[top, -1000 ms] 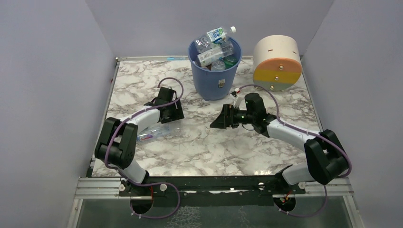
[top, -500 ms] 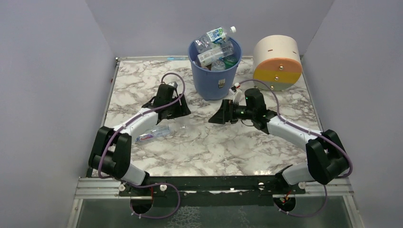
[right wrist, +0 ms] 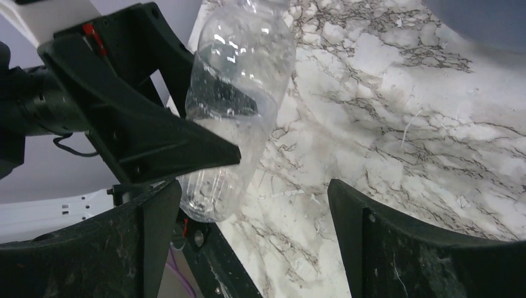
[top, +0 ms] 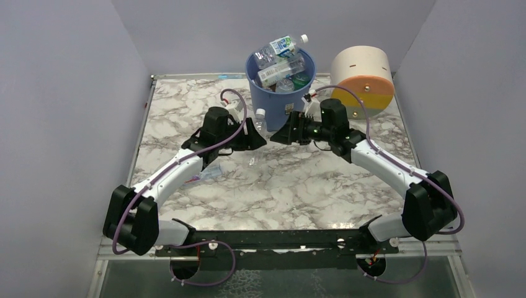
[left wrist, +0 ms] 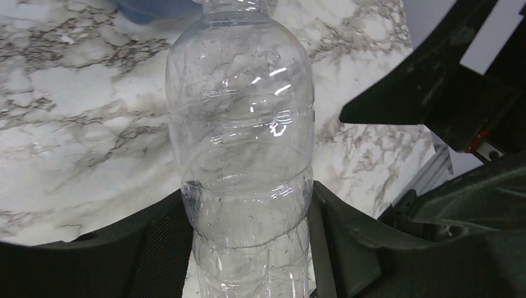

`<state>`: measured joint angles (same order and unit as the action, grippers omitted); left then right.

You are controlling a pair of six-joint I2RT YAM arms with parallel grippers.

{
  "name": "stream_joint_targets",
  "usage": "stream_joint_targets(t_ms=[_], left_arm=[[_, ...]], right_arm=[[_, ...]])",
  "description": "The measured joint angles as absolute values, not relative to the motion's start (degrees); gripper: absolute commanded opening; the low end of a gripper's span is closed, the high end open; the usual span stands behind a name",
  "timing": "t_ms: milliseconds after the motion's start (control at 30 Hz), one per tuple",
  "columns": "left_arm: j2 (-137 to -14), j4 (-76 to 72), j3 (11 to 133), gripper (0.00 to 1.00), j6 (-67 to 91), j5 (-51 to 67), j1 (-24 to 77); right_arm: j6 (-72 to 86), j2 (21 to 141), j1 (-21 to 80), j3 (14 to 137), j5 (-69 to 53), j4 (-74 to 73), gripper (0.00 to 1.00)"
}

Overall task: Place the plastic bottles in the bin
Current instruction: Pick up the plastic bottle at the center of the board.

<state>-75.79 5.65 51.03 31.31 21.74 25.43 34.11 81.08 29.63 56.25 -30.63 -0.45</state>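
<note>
Gripping a clear bottle (left wrist: 242, 124), cap upward, the left end effector (top: 253, 133) hides the bottle's middle between its fingers; its wrist view cuts off the cap. Just beyond the bottle, the right end effector (top: 280, 134) faces it, spread wide and empty. Behind both stands the bin (top: 273, 108), heaped with bottles (top: 280, 65). Back under the left arm, another bottle (top: 208, 174) lies half covered on the bench (top: 279, 186).

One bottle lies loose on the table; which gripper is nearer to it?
Left. The left gripper, holding a white-capped bottle, is just beyond the lying bottle, toward the bin. The right gripper, jaws open, is farther off, past the left one.
</note>
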Motion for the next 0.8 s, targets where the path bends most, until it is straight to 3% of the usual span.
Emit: stream_joint_targets(t_ms=[800], left_arm=[[-73.82,3.92,49.74,0.63,30.59,23.53,34.57]], right_arm=[[37.54,84.77,29.65,60.07,-31.92,-0.58,0.92]])
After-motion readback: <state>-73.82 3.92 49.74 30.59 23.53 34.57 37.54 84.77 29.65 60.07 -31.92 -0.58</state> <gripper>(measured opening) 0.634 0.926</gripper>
